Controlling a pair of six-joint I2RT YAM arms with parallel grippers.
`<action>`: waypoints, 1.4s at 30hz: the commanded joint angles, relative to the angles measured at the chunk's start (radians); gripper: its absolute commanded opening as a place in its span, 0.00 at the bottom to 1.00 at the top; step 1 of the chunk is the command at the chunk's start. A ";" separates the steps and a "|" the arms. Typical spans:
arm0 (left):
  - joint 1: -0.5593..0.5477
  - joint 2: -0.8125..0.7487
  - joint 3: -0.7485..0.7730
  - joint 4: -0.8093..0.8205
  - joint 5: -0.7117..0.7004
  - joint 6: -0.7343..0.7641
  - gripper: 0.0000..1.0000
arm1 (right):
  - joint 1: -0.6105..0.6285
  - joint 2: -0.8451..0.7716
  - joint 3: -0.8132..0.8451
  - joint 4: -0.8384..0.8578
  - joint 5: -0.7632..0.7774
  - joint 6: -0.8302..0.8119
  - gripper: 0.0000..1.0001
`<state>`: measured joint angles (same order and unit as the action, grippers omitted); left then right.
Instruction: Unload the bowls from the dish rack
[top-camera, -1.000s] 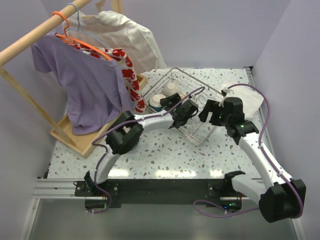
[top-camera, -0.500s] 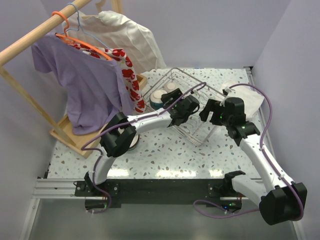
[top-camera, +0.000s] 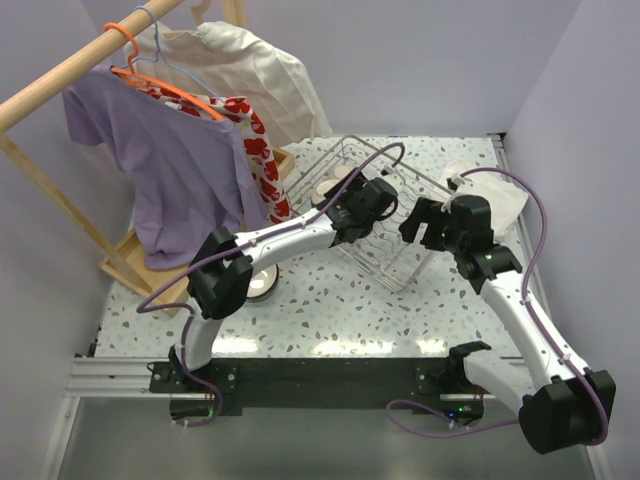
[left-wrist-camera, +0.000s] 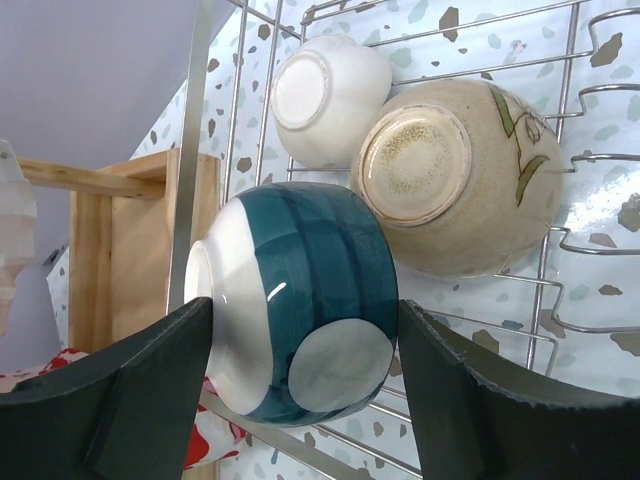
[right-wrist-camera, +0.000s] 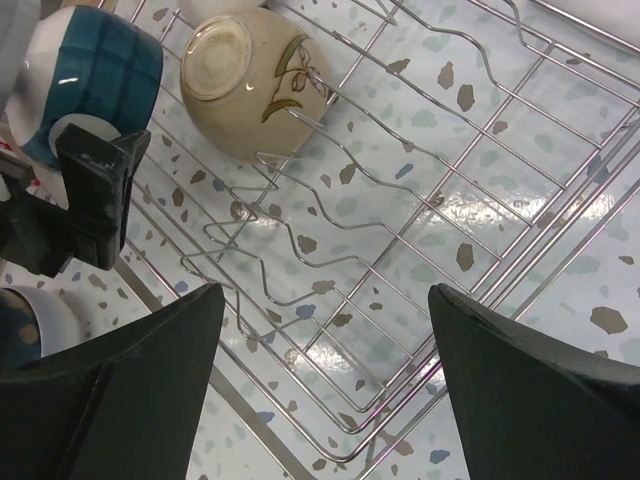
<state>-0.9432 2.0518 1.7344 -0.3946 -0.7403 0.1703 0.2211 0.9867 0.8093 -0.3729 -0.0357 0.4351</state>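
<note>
Left jaws hold teal-banded bowl (left-wrist-camera: 310, 270) up; right jaws apart over dish rack (right-wrist-camera: 300, 240).

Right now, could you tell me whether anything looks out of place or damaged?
Nothing looks spilled or damaged. The only oddity: the dish rack sits skewed, diagonal to the table's edges. The teal-banded bowl, beige bowl and white bowl look intact.

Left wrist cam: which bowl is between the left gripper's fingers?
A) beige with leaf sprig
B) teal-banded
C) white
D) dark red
B: the teal-banded bowl is held up above the dish rack with the left gripper fingers flanking it. They are clamped on it.
</note>
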 joint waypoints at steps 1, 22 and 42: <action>0.021 -0.093 0.059 0.002 -0.005 -0.032 0.40 | -0.003 -0.016 -0.012 0.063 0.002 0.016 0.87; 0.100 -0.286 0.102 -0.090 0.288 -0.247 0.39 | -0.016 0.239 -0.131 0.663 -0.440 0.154 0.87; 0.129 -0.542 -0.237 0.239 0.547 -0.546 0.36 | -0.005 0.467 -0.056 1.118 -0.656 0.335 0.85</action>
<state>-0.8272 1.5661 1.5169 -0.3584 -0.2417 -0.2844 0.2089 1.4422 0.6933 0.5964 -0.6224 0.7364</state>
